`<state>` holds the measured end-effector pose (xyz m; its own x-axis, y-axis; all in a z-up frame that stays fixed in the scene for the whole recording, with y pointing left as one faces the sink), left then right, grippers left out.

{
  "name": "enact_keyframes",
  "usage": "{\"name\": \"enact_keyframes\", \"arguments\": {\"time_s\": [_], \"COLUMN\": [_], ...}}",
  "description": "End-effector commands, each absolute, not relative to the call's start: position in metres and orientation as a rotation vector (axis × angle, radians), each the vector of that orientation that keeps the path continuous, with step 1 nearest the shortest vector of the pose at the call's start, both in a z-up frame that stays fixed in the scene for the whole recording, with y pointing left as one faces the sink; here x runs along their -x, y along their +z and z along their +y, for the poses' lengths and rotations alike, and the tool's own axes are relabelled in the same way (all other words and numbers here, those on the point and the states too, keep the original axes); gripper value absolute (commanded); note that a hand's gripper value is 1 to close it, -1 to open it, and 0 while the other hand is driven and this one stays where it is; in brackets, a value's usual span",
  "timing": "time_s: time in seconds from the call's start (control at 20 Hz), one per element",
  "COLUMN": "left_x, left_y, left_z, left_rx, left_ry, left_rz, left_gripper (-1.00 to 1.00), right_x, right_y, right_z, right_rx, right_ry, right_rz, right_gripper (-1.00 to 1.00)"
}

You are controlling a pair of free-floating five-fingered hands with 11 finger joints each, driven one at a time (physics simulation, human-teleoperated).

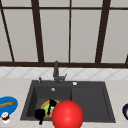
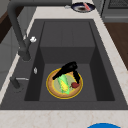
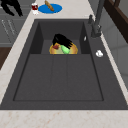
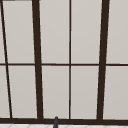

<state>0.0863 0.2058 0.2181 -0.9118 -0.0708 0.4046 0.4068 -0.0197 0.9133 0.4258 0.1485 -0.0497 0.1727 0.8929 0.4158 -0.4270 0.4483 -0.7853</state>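
Red ball [image 1: 67,114] fills the near foreground of the front view. Behind it, the right hand [image 1: 51,104] reaches into the sink [image 1: 90,100] basin, fingers loosely spread over the corn [image 2: 63,84] on the plate [image 2: 53,88], gripping nothing. Left hand [image 1: 40,115] hovers at the sink's front rim; finger state cannot be determined.

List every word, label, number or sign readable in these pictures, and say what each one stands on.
None can be read.
The small red-and-white jar on the counter beside the blue oval plate: no legible label.
The round yellow plate in the dark sink basin, under a black hand: no print.
The big red ball and the window frame: plain.
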Motion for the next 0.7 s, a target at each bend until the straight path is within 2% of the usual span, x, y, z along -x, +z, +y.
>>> {"name": "enact_keyframes", "arguments": {"time_s": [0.0,0.25,0.65], "left_x": [-0.086,-0.086,-0.086], "left_y": [0.218,0.218,0.218], "left_z": [0.206,0.206,0.206], "left_rx": [0.351,0.351,0.351], "left_ry": [-1.998,-1.998,-1.998], "left_rz": [-1.93,-1.93,-1.93], "left_gripper": [0.0,0.0,0.0], "right_x": [-0.426,-0.425,-0.424], "right_y": [-0.048,-0.037,-0.044], "right_z": [0.14,0.129,0.129], "right_rx": [0.62,0.677,0.758], "right_ry": [1.081,1.108,1.23], "right_rz": [-0.871,-0.819,-0.847], "right_gripper": [-1.0,-1.0,-1.0]}}
